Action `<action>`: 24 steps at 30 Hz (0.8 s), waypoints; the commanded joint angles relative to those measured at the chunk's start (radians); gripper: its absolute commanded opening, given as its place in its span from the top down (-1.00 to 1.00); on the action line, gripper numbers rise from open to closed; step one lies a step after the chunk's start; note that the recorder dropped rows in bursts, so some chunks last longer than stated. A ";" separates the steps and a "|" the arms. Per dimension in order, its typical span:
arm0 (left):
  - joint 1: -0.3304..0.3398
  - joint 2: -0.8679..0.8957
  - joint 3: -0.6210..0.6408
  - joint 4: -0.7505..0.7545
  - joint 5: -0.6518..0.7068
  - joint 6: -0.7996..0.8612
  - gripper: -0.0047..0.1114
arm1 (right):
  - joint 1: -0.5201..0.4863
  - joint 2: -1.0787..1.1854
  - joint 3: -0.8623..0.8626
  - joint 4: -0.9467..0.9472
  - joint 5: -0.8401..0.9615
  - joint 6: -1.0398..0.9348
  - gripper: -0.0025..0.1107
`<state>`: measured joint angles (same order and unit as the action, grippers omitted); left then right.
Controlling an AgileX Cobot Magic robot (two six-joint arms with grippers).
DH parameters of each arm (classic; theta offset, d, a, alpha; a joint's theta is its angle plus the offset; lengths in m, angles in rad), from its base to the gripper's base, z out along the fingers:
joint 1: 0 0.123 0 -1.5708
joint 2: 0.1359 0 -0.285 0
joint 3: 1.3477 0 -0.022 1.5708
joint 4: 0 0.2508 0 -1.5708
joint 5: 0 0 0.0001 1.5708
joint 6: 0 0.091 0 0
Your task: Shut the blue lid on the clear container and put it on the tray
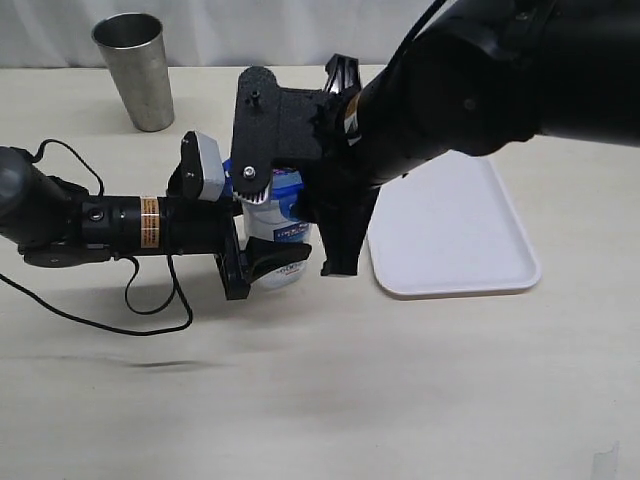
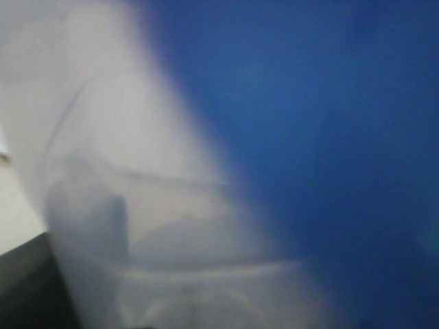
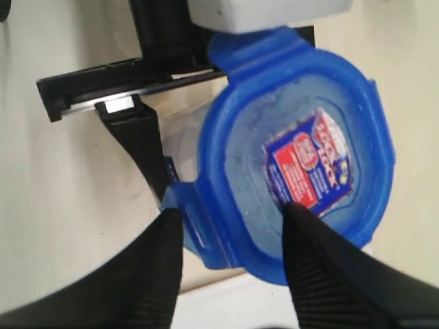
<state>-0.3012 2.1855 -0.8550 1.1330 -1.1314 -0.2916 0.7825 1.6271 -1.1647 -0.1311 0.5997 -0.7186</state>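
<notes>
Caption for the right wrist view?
Blue lid sits on the clear container; open right end effector straddles one lid flap.

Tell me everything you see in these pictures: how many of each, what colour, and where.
clear container: one, translucent with a blue-white label, upright mid-table, left of the tray
blue lid: one, blue with a red-blue sticker, on top of the container
tray: one, white, right of the container
metal cup: one, grey, back left
cable: one, black, on the table by the left arm
table: one, beige
left gripper: black, clasping the container's side
right gripper: black, jaws apart above the lid's edge
</notes>
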 commanded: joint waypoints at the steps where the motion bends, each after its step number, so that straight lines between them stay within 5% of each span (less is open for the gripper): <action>1: -0.003 -0.010 -0.007 -0.015 -0.090 -0.023 0.92 | 0.023 0.001 0.043 -0.041 -0.047 -0.009 0.19; 19: -0.003 -0.010 -0.007 -0.004 -0.090 -0.031 0.92 | 0.023 0.082 0.065 -0.147 -0.083 0.037 0.19; 24: -0.003 -0.010 -0.007 -0.004 -0.090 -0.031 0.92 | 0.023 0.116 0.065 -0.147 -0.081 0.051 0.41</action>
<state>-0.2926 2.1855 -0.8550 1.1004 -1.1166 -0.3280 0.8058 1.6728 -1.1213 -0.3111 0.4683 -0.6942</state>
